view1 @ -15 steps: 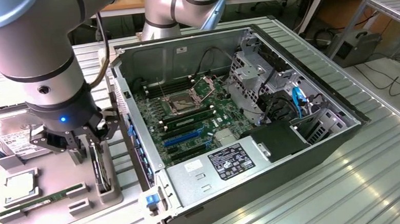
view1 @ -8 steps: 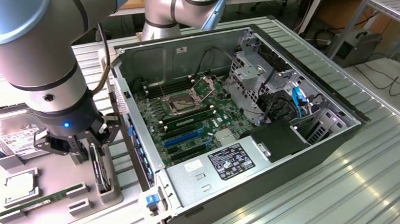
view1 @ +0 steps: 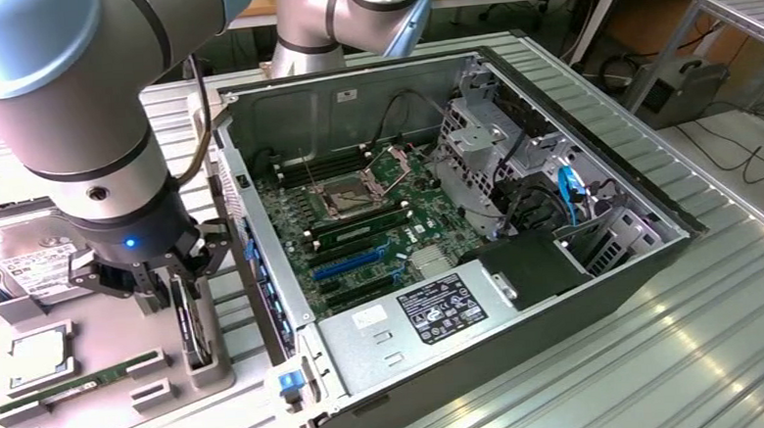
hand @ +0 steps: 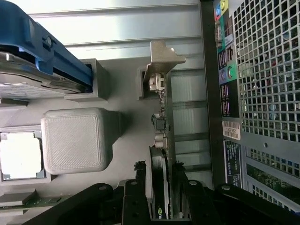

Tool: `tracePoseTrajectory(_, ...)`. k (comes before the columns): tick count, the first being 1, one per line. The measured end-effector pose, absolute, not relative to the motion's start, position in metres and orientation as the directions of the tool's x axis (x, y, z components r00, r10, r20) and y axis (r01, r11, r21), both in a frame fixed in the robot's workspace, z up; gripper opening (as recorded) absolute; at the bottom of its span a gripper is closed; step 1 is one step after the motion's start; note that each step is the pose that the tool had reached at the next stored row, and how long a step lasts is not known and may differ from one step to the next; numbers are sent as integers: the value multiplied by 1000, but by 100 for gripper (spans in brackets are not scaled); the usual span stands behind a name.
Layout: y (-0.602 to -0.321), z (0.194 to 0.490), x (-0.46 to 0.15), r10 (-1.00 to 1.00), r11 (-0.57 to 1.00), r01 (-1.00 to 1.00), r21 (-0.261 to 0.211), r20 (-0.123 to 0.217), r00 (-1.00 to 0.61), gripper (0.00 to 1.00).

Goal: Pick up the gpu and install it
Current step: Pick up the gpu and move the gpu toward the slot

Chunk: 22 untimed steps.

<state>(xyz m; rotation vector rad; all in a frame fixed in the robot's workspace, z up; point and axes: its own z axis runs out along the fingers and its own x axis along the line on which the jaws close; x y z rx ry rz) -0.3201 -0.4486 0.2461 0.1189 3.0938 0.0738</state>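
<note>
The gpu (view1: pixel 195 327) stands on its long edge in a grey slotted holder (view1: pixel 213 365) at the exterior view's left, beside the open computer case (view1: pixel 390 106). In the wrist view the gpu (hand: pixel 161 140) shows as a thin black card with a green board edge, and its silver bracket (hand: pixel 162 58) is at the far end. My gripper (view1: pixel 181 295) has come down over the card's top edge. Its black fingers (hand: pixel 140 187) stand on either side of it, but the gripper (hand: pixel 161 180) is not yet shut on the card, which still sits in the holder.
The case's motherboard (view1: pixel 356 225) lies exposed with blue and black slots (view1: pixel 352 260). On the grey tray at the exterior view's left lie a hard drive (view1: pixel 31 262), a CPU (view1: pixel 39 352) and a green RAM stick (view1: pixel 84 382). The case's rear wall (hand: pixel 262 70) stands close to the card.
</note>
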Motion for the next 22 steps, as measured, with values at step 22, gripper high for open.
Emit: tracePoseTrajectory(22,-448,243,-319,50,998,48,49,-35,-998,27)
